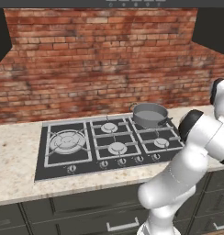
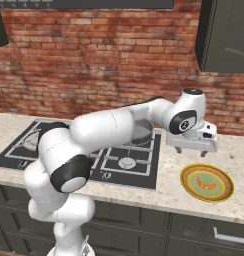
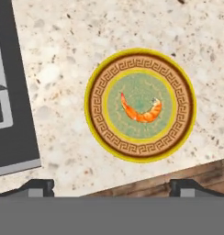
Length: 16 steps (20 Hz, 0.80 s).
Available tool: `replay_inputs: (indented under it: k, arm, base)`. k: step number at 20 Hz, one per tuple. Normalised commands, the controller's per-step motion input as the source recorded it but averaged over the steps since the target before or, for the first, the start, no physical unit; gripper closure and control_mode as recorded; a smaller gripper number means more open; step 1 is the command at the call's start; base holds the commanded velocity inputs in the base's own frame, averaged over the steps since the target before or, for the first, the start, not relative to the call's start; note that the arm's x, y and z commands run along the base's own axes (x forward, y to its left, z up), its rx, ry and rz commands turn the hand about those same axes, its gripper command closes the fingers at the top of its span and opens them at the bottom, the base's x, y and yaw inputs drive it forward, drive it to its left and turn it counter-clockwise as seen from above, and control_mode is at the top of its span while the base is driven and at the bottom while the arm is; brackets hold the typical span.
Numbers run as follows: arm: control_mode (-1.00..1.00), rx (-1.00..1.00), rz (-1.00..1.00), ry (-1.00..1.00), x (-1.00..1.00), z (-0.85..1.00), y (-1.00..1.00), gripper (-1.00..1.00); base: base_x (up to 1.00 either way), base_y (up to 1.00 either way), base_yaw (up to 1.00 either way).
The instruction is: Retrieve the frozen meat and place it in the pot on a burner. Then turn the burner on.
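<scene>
In the left base view, the pot [image 1: 150, 114] sits on the back right burner of the hob [image 1: 109, 142], right of centre in the frame, and as far as this angle shows it looks empty; the row of knobs [image 1: 114, 163] runs along the hob's front edge, and nothing shows whether any burner is lit. In the right base view, the arm reaches across the middle of the frame and the gripper [image 2: 191, 149] hangs right of centre with its fingers spread apart and nothing between them, above the counter [image 2: 164, 190] and up and to the left of the plate [image 2: 207, 183], which lies at the lower right. On that plate rests the frozen meat [image 2: 208, 183], a small orange curved piece. In the hand view, the plate [image 3: 140, 105] sits at the centre of the frame on the speckled counter, the frozen meat [image 3: 141, 111] lies in its green middle, and the fingertips [image 3: 38, 187] stand wide at the bottom corners. Judged from this, the task is at its start: the meat is not yet picked up, so the carry to the pot and the turn of the burner knob are all left to do.
</scene>
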Motion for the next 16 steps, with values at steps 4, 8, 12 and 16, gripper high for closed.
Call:
replay_inputs:
  k: [4, 8, 12, 16]
  arm:
    - [-1.00, 0.04, -0.36, 0.03, 0.06, -0.36, -0.42, -1.00]
    - [-1.00, 0.05, -0.21, -0.03, 0.00, -0.36, -0.12, -1.00]
    - [-1.00, 0.07, -0.24, 0.01, 0.07, -0.42, -0.53, -1.00]
    - [-1.00, 0.03, -0.18, 0.00, 0.10, -0.26, -0.40, -1.00]
  base:
    - [0.00, 0.00, 0.00]
    - [0.00, 0.00, 0.00]
    - [0.00, 0.00, 0.00]
    - [0.00, 0.00, 0.00]
